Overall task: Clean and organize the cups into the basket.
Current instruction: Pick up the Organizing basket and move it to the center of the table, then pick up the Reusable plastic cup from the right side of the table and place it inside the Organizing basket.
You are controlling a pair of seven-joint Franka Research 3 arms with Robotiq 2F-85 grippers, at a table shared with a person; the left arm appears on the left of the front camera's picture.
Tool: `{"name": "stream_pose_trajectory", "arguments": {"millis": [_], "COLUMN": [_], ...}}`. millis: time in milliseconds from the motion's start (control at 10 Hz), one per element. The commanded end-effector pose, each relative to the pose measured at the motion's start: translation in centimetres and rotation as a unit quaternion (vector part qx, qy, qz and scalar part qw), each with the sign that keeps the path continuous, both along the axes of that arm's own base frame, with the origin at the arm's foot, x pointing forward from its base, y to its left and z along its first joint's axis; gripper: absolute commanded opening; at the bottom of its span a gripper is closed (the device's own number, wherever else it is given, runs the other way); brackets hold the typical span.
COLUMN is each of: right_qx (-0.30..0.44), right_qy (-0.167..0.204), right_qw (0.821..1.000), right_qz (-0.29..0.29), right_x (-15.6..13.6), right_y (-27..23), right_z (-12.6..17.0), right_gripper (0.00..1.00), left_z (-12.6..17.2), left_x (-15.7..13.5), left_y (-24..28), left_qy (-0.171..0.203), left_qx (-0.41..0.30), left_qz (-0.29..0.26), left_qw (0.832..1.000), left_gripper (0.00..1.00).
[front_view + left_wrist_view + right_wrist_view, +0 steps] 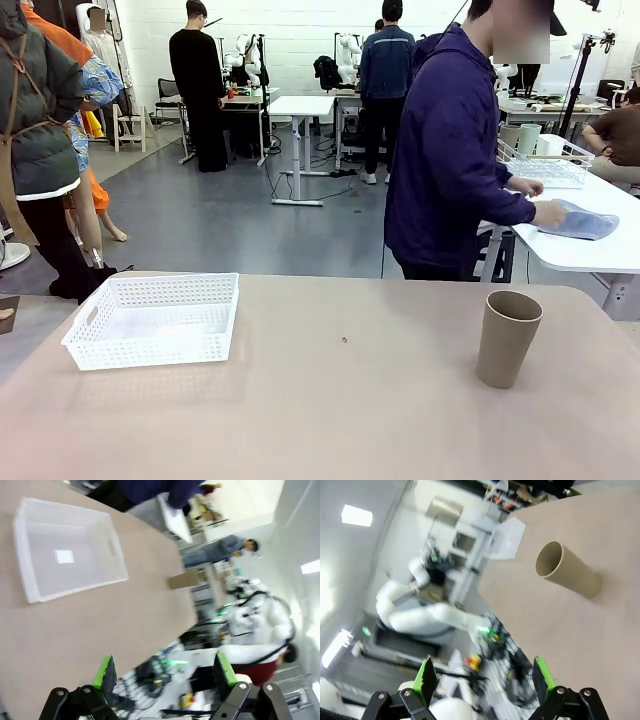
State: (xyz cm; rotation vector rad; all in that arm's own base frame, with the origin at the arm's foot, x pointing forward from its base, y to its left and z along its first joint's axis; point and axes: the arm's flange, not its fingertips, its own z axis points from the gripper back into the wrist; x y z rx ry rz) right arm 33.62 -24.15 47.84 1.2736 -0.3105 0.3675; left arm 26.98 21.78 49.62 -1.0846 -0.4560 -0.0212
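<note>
One tan-brown cup (508, 338) stands upright and alone on the beige table (330, 410), at the right. The white perforated basket (150, 350) sits at the left with nothing in it. My left gripper (165, 670) hangs open above the table; its view takes in the basket (80, 585) and, farther off, the cup (184, 579). My right gripper (482, 672) is open too, well short of the cup (567, 571), with the basket (509, 537) beyond. A mint green cup (528, 137) and another tan one (510, 134) stand in a wire basket (550, 168) on the white side table.
A person in a dark purple top (445, 150) stands at the table's far side, turned to the white side table (590, 250), with a hand on a blue cloth (580, 220). Bare tabletop lies between basket and cup.
</note>
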Motion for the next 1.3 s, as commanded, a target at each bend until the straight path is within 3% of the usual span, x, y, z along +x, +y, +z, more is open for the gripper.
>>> {"name": "stream_pose_trajectory", "arguments": {"millis": [0, 100, 400, 500, 700, 900, 1200], "right_qx": [-0.060, -0.092, -0.129, -0.125, -0.111, -0.128, -0.128], "right_qy": [-0.184, -0.228, -0.311, -0.325, -0.317, -0.312, -0.312], "right_qw": [0.978, 0.965, 0.940, 0.937, 0.941, 0.940, 0.940], "right_qz": [0.082, 0.091, 0.053, 0.041, 0.035, 0.050, 0.050], "right_x": [0.8, 1.4, 2.1, 2.2, 1.9, 2.8, 2.8], "right_y": [0.5, 0.9, 1.6, 1.7, 1.7, 1.0, 1.0], "right_z": [-1.0, -1.5, -2.6, -3.0, -3.5, -2.7, -2.7], "right_gripper": [1.00, 1.00, 1.00, 1.00, 1.00, 1.00, 1.00], "left_z": [2.8, 4.1, 4.4, 3.5, 1.5, -0.5, -2.8], "left_x": [0.4, 1.4, 4.2, 5.5, 7.8, 10.1, 13.3], "left_y": [-2.1, -3.2, -7.0, -8.4, -10.4, -12.0, -14.8], "left_qy": [-0.014, 0.003, 0.062, 0.080, 0.105, 0.117, 0.094], "left_qx": [0.168, 0.238, 0.423, 0.474, 0.525, 0.526, 0.531], "left_qz": [-0.002, 0.002, 0.014, 0.021, 0.030, 0.041, 0.084], "left_qw": [0.986, 0.971, 0.904, 0.877, 0.844, 0.842, 0.838], "left_gripper": [1.00, 1.00, 1.00, 1.00, 1.00, 1.00, 1.00]}}
